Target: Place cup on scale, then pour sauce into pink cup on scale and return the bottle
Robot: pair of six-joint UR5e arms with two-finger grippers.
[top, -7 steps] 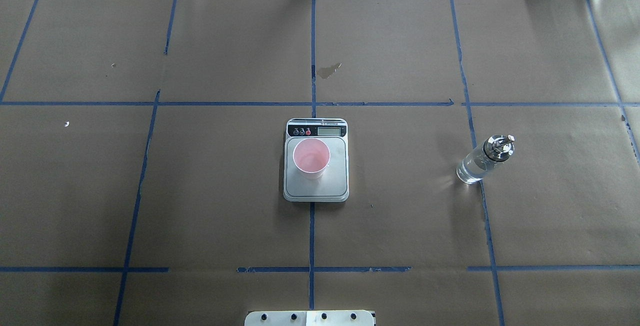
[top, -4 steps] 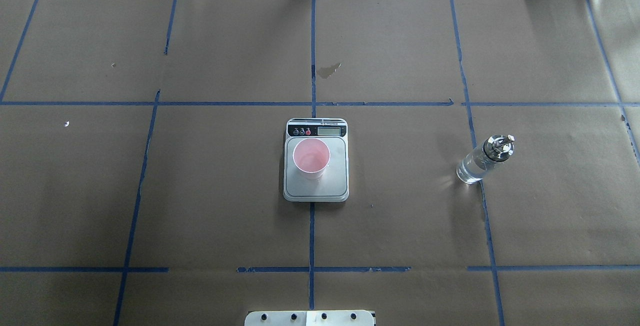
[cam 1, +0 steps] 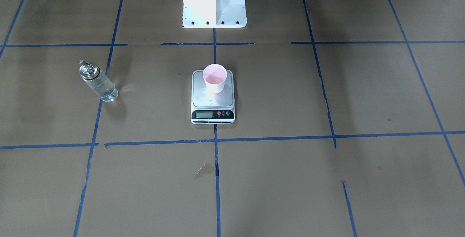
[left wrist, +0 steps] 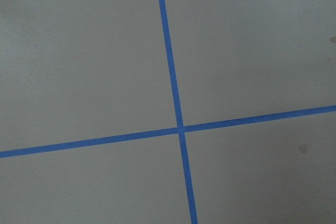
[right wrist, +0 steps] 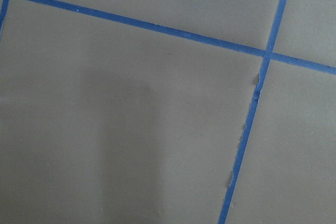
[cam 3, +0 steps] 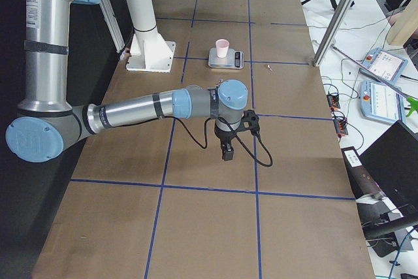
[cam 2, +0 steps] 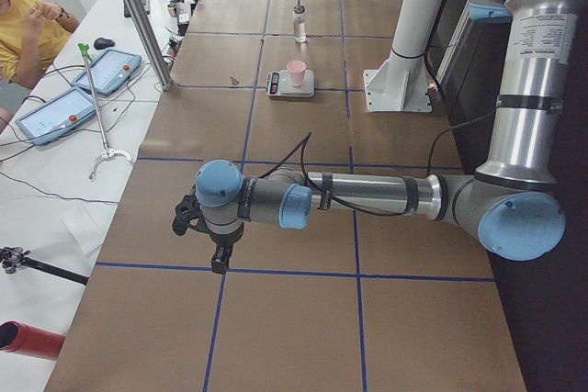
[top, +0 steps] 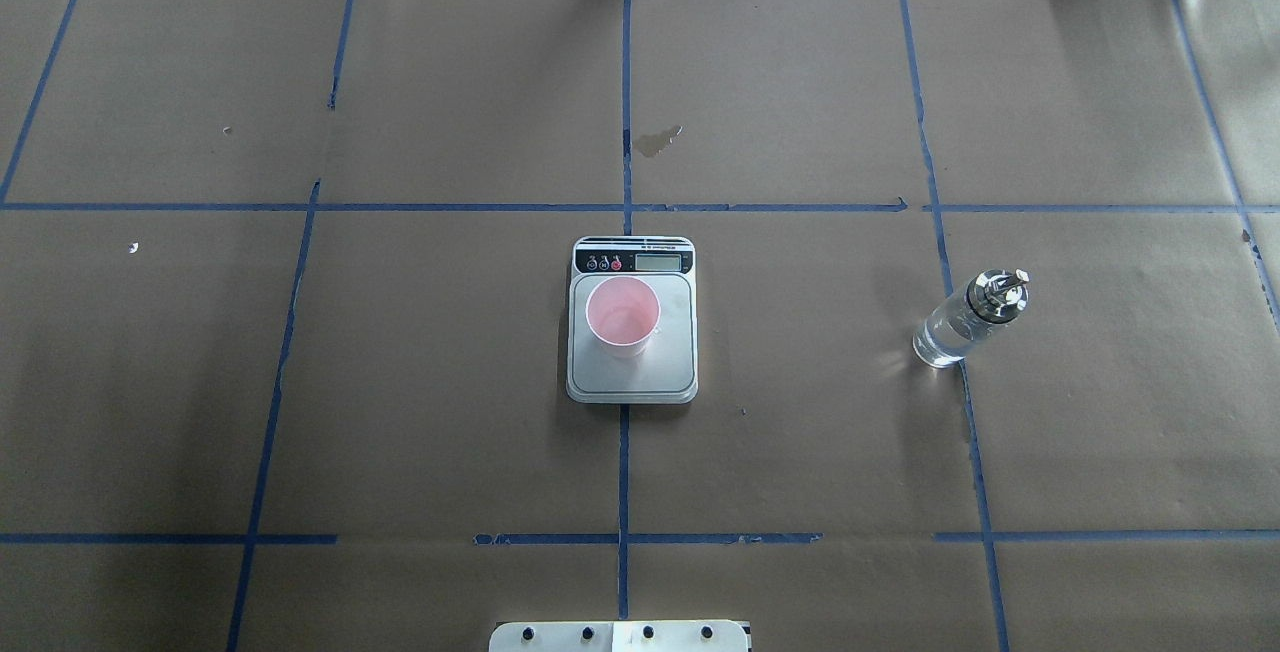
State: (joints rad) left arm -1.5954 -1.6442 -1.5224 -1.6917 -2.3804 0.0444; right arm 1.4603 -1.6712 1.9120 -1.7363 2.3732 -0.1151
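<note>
Left arm (cam 2: 367,195), right arm (cam 3: 130,110): silver tubes, light-blue joint caps, trailing black cable (cam 2: 287,155), white label (cam 2: 540,39). Left gripper (cam 2: 218,262), right gripper (cam 3: 227,154): black. White pedestal (cam 1: 214,0), screws (cam 1: 207,22) along 6 o'clock edge.

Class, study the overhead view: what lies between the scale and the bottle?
Only bare brown paper lies between the scale and the bottle, as the overhead view shows.

Brown paper-covered surface (top: 450,382), gridded with blue tape (top: 622,472); small dark stain (top: 657,141) just beside the centre line, far half. White side desk (cam 2: 55,195) carries a tablet (cam 2: 55,115) and cables. Person in yellow shirt (cam 2: 23,29) sits at it.
</note>
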